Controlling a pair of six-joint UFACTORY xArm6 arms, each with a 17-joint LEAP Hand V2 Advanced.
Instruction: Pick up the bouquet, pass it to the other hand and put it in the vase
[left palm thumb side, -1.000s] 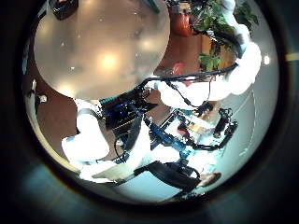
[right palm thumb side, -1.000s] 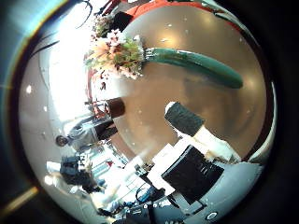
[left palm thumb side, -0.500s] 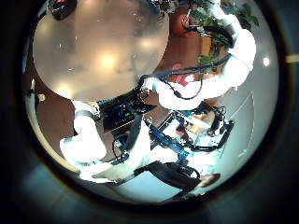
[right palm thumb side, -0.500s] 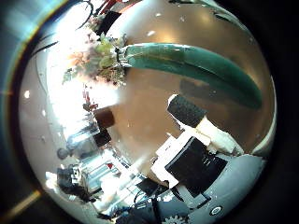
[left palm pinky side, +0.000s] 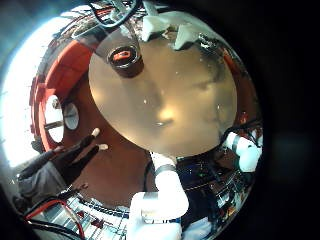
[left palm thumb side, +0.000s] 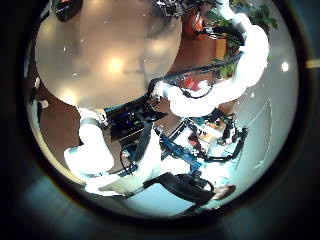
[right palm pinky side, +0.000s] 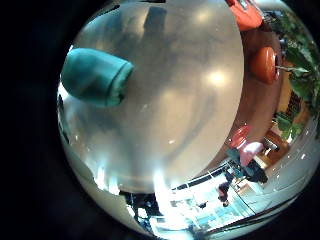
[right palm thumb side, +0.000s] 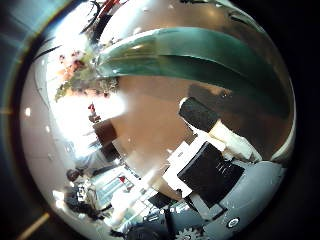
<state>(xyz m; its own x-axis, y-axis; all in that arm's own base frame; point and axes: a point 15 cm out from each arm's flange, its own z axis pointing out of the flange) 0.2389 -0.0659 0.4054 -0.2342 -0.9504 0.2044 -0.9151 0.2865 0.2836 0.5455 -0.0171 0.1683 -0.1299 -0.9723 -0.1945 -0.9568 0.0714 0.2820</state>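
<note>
The bouquet (right palm thumb side: 190, 55) lies flat on the round table (right palm thumb side: 160, 115), a long wrapped stem with pale flowers (right palm thumb side: 85, 70) at one end. It fills much of the right thumb side view, so it is close under my right hand (right palm thumb side: 205, 120), whose fingers are straight and hold nothing. The wrap's blunt end (right palm pinky side: 97, 77) shows on the table (right palm pinky side: 170, 110) in the right little finger side view. The vase (left palm pinky side: 126, 62), a dark round pot, stands near the table's edge. My left hand (left palm pinky side: 165, 25) hangs high over the table (left palm pinky side: 165, 100), fingers relaxed and empty.
The right arm (left palm thumb side: 235, 70) reaches across beside the table (left palm thumb side: 100, 50) in the left thumb side view. Round stools or seats (right palm pinky side: 265, 65) stand on the floor around the table. Potted greenery (left palm thumb side: 235, 15) stands beyond the table.
The bouquet has grown much larger in the right thumb side view: my right hand has come down close to it. The left palm views are almost unchanged.
</note>
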